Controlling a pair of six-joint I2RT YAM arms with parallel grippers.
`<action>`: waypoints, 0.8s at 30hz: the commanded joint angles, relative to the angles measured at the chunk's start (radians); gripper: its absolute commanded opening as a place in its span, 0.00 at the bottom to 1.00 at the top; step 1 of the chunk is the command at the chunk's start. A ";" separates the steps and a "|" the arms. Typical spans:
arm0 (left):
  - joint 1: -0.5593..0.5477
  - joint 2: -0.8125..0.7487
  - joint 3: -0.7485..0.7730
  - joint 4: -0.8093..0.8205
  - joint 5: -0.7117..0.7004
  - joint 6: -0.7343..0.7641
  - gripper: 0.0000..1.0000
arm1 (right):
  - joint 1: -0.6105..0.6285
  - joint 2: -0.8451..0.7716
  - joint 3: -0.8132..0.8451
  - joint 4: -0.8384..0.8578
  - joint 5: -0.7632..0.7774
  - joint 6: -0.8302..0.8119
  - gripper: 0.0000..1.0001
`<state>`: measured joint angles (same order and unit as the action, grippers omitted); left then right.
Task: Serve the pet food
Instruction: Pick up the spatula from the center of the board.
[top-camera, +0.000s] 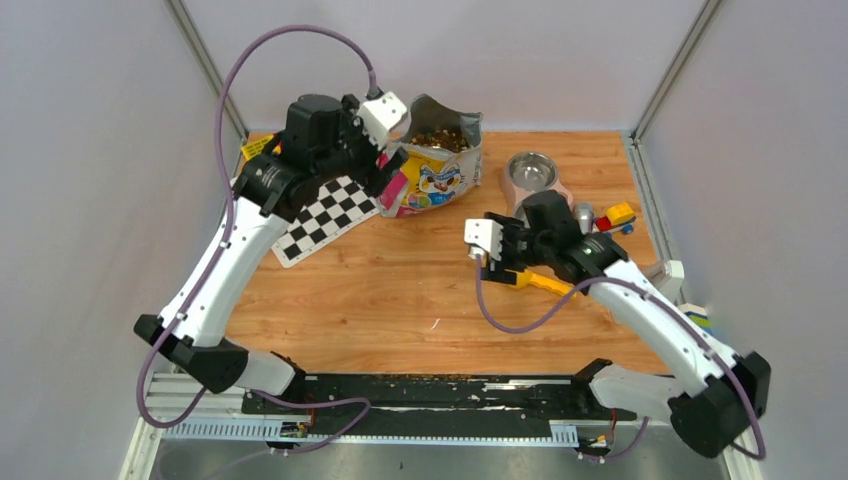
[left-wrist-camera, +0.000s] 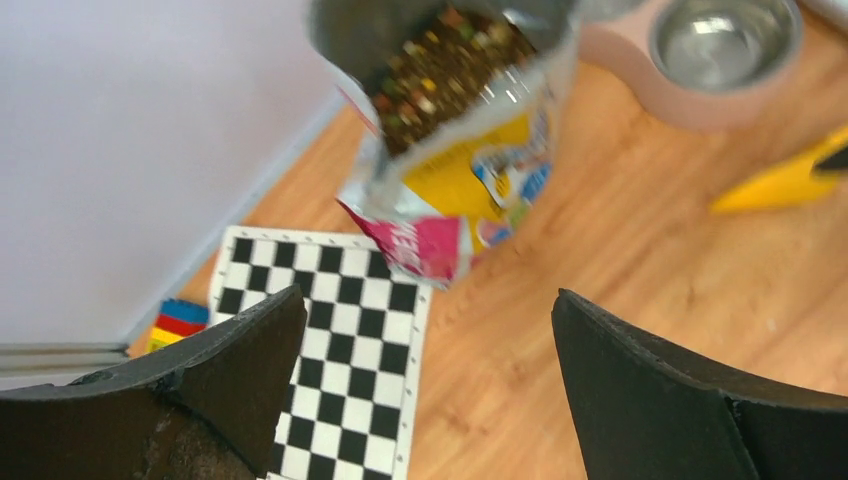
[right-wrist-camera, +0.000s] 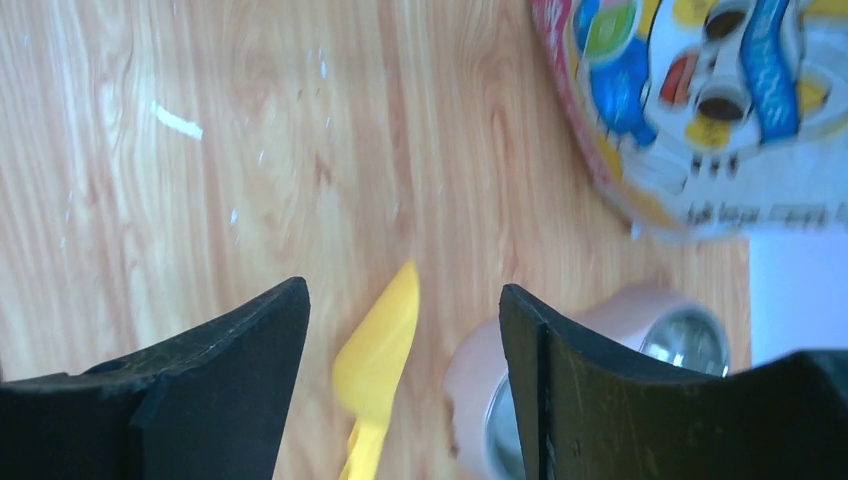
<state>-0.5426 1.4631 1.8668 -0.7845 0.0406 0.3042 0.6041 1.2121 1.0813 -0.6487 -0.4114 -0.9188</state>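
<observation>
Wooden table (top-camera: 400, 290) spreads under both pincers. Checkerboard sheet (top-camera: 325, 215) lies below the left pincer (left-wrist-camera: 428, 300), whose jaws stand wide with nothing between them. Just ahead of that pincer the cartoon bag (top-camera: 440, 180) stands with its top open, and the pet food (left-wrist-camera: 445, 75) is heaped inside its mouth. Pink-based steel bowl (top-camera: 532, 170) sits just beyond the right pincer (right-wrist-camera: 402, 288), on its far side. That pincer's jaws are parted; the yellow scoop (right-wrist-camera: 380, 340) shows in the gap, touching neither finger.
</observation>
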 joint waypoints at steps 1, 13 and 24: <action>0.000 -0.121 -0.193 -0.017 0.174 0.103 1.00 | -0.103 -0.152 -0.146 -0.133 0.010 -0.021 0.71; 0.000 -0.189 -0.464 -0.052 0.268 0.188 1.00 | -0.534 -0.057 -0.261 -0.181 -0.184 -0.167 0.63; 0.000 -0.157 -0.491 -0.004 0.295 0.141 1.00 | -0.587 0.095 -0.326 -0.031 -0.128 -0.181 0.56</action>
<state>-0.5426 1.3018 1.3697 -0.8291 0.3027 0.4671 0.0227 1.2968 0.7612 -0.7658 -0.5171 -1.0706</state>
